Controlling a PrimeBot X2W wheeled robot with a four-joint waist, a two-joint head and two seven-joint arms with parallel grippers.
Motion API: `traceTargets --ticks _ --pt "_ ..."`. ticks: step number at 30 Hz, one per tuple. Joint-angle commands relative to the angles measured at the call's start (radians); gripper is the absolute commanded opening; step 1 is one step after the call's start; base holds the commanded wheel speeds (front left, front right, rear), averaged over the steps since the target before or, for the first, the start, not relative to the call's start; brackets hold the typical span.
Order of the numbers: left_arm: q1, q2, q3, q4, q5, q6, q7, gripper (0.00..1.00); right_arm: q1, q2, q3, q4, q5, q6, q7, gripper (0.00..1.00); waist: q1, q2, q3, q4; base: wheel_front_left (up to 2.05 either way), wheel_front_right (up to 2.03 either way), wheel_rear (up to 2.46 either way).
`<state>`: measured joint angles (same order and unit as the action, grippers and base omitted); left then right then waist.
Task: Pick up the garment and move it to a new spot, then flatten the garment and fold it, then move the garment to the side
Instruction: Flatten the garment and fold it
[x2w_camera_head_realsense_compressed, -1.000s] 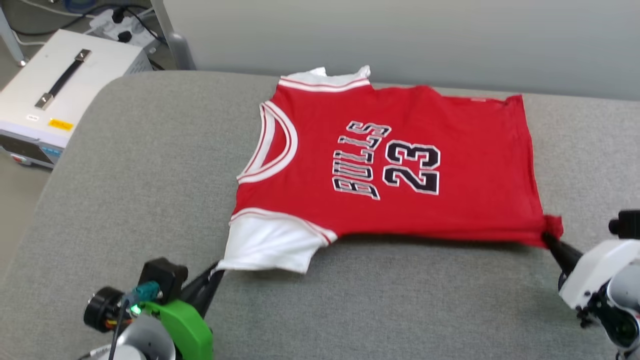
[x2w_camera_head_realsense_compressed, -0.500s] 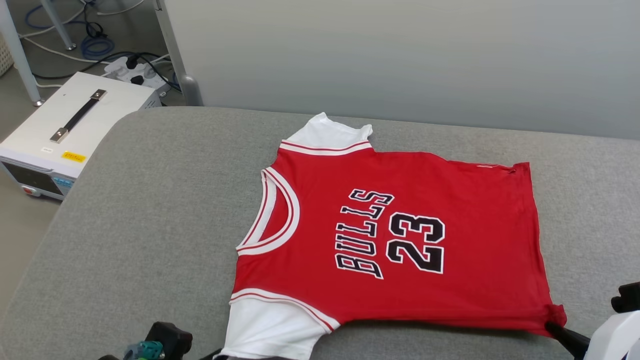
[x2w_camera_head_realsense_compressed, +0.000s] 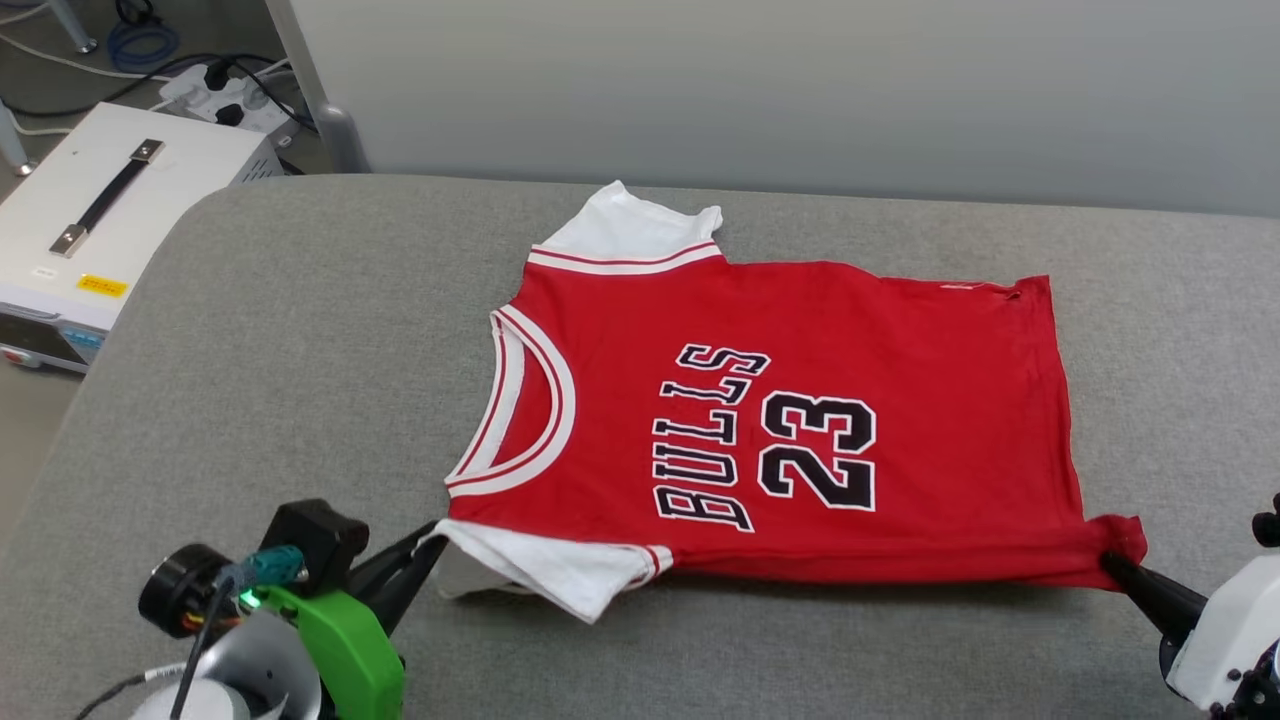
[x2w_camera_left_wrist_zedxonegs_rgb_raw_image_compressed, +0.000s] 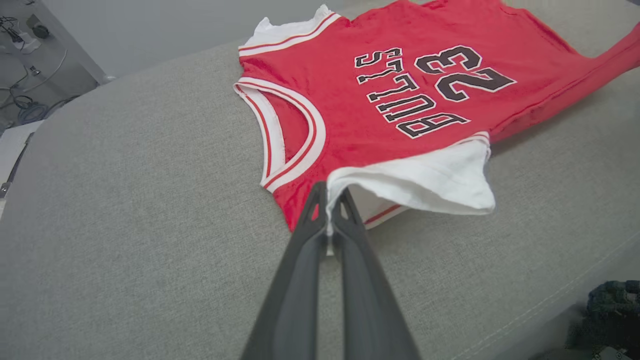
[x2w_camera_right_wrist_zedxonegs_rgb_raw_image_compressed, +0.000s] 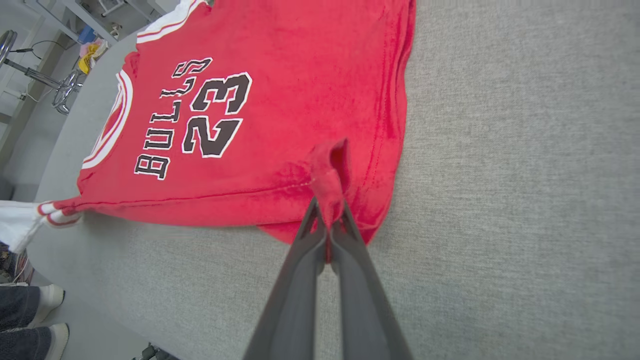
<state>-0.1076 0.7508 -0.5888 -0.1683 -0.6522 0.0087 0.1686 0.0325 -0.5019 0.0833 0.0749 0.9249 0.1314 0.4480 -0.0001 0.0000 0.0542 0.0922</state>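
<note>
The garment (x2w_camera_head_realsense_compressed: 900, 330) lies on the padded surface (x2w_camera_head_realsense_compressed: 300, 330); box (x2w_camera_head_realsense_compressed: 130, 230) far left, apparently lower.

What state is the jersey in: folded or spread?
Spread: the jersey lies front up, lettering and 23 whole. The left gripper pinches the near sleeve, right gripper the hem corner, lifting that edge.

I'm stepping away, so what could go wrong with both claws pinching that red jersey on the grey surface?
The left claw grips only the thin edge of the white sleeve, so it may slip free. The right claw pinches a small bunched hem corner; pulling could stretch it. The sleeve sags curled, likely creasing when the jersey is flattened.
</note>
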Motion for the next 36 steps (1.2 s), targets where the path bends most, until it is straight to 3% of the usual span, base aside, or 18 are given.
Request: traceTargets --ticks 1,8,16,27,32,33,34,36 --pt "-0.040 -0.003 0.007 -0.001 0.010 -0.008 0.007 0.00 -0.023 0.012 -0.018 -0.015 -0.019 -0.001 0.012 0.00 0.0001 0.0000 0.030 -0.016 0.00 0.00 0.00" --pt "-0.203 -0.015 0.006 0.053 0.022 -0.061 0.066 0.00 -0.098 0.074 -0.074 -0.048 -0.104 -0.001 0.068 0.00 0.0001 0.0000 0.102 -0.044 0.00 0.00 0.00" --pt "-0.364 -0.030 -0.017 0.185 0.033 -0.112 0.096 0.00 -0.217 0.123 -0.066 -0.005 -0.173 -0.001 0.109 0.00 0.0001 0.0000 0.182 -0.084 0.00 0.00 0.00" --pt "-0.504 -0.063 -0.087 0.392 0.038 -0.135 0.101 0.00 -0.320 0.131 -0.022 0.083 -0.205 -0.001 0.110 0.00 0.0001 0.0000 0.242 -0.104 0.00 0.00 0.00" --pt "-0.562 -0.111 -0.139 0.514 0.029 -0.138 0.056 0.00 -0.357 0.126 0.001 0.140 -0.204 -0.001 0.086 0.00 0.0001 0.0000 0.256 -0.098 0.00 0.00 0.00" --pt "-0.569 -0.119 -0.148 0.535 0.027 -0.139 0.053 0.48 -0.361 0.126 0.003 0.150 -0.201 -0.001 0.082 0.00 0.0001 0.0000 0.256 -0.097 0.00 0.00 0.00" --pt "-0.588 -0.141 -0.159 0.586 0.035 -0.139 0.024 1.00 -0.370 0.123 0.009 0.166 -0.204 -0.001 0.057 1.00 0.0001 0.0000 0.254 -0.092 0.00 0.00 0.00" --pt "-0.596 -0.159 -0.158 0.621 0.036 -0.137 -0.003 1.00 -0.372 0.119 0.016 0.175 -0.201 -0.001 0.047 1.00 0.0001 0.0000 0.248 -0.088 0.00 0.00 0.00"
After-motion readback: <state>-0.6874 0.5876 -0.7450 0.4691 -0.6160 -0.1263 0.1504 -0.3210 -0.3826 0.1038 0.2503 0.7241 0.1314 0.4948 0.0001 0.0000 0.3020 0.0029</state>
